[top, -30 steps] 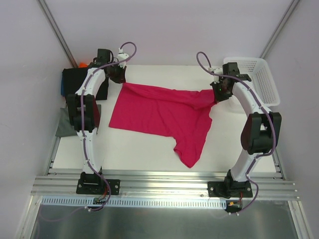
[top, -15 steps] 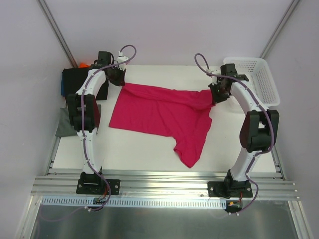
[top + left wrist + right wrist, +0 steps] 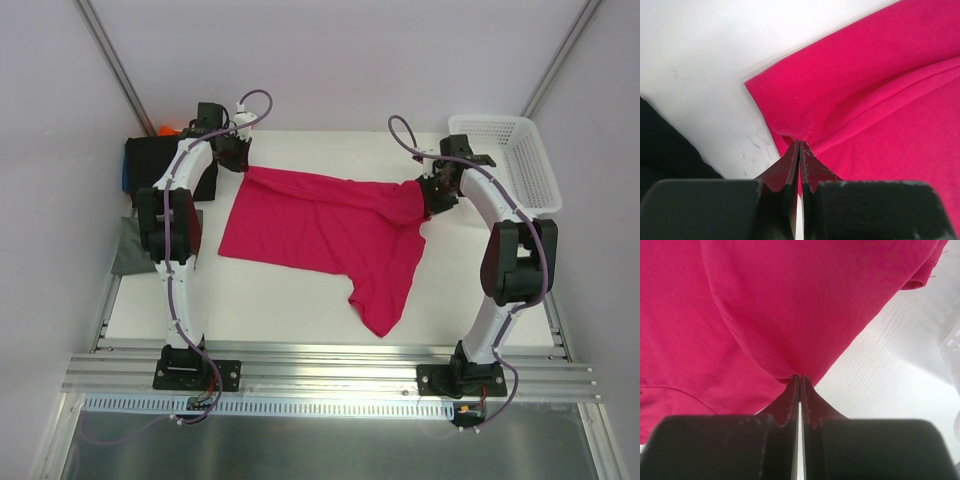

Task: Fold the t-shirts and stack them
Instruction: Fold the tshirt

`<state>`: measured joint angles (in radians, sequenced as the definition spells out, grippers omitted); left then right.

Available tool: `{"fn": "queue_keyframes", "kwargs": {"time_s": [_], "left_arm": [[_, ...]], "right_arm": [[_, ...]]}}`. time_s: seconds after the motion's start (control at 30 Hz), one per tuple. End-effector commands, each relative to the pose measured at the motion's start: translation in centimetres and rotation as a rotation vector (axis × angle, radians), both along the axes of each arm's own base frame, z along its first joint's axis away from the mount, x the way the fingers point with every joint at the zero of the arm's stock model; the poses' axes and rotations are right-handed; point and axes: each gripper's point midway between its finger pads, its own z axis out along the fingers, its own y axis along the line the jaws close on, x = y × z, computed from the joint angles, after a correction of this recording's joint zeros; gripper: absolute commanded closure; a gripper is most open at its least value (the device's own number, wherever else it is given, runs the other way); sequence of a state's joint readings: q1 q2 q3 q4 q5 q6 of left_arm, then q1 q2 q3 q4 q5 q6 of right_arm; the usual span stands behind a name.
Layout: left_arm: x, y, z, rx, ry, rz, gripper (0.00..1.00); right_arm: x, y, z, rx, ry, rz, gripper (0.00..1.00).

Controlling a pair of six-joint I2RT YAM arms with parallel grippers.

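Note:
A crimson-pink t-shirt (image 3: 320, 228) lies spread across the middle of the white table, one part trailing toward the front edge. My left gripper (image 3: 243, 166) is shut on its far left corner; in the left wrist view (image 3: 799, 144) the cloth bunches at the pinched tips. My right gripper (image 3: 430, 195) is shut on its far right edge, where the right wrist view (image 3: 800, 377) shows fabric drawn into the closed tips. The cloth between the two grippers is pulled into a ridge. Folded black (image 3: 150, 160), blue (image 3: 126, 178), orange (image 3: 166, 130) and grey-green (image 3: 130, 250) t-shirts lie at the left edge.
A white plastic mesh basket (image 3: 512, 158) stands at the back right corner, close to my right arm. The table's (image 3: 280, 300) front edge meets an aluminium rail (image 3: 320, 370) carrying both arm bases. Grey walls enclose the back and sides.
My right gripper has shifted slightly toward the front with the shirt edge. The left gripper has barely moved.

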<state>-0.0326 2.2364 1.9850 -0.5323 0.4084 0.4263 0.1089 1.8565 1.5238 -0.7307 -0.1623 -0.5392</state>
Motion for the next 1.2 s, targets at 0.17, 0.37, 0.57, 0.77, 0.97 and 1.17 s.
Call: {"fn": "queue_keyframes", "kwargs": {"time_s": [0.17, 0.37, 0.57, 0.77, 0.97, 1.17], "left_arm": [[1.1, 0.9, 2.2, -0.003, -0.048, 0.031, 1.0], [0.8, 0.8, 3.2, -0.004, -0.065, 0.025, 1.0], [0.3, 0.7, 3.3, -0.003, -0.061, 0.017, 1.0], [0.4, 1.0, 3.6, 0.004, -0.064, 0.038, 1.0], [0.4, 1.0, 3.8, 0.006, -0.068, 0.037, 1.0], [-0.4, 1.2, 2.6, 0.016, -0.038, 0.045, 1.0]], "right_arm": [[1.2, 0.1, 4.0, 0.017, -0.105, -0.002, 0.99], [0.8, 0.6, 5.4, 0.045, -0.133, -0.013, 0.99], [0.0, 0.6, 6.4, 0.054, -0.15, -0.022, 0.99], [-0.5, 0.5, 7.5, 0.058, -0.176, -0.03, 0.99], [-1.3, 0.5, 7.2, 0.054, -0.166, -0.027, 1.0], [-2.3, 0.5, 5.1, 0.05, -0.113, -0.021, 0.99]]}}
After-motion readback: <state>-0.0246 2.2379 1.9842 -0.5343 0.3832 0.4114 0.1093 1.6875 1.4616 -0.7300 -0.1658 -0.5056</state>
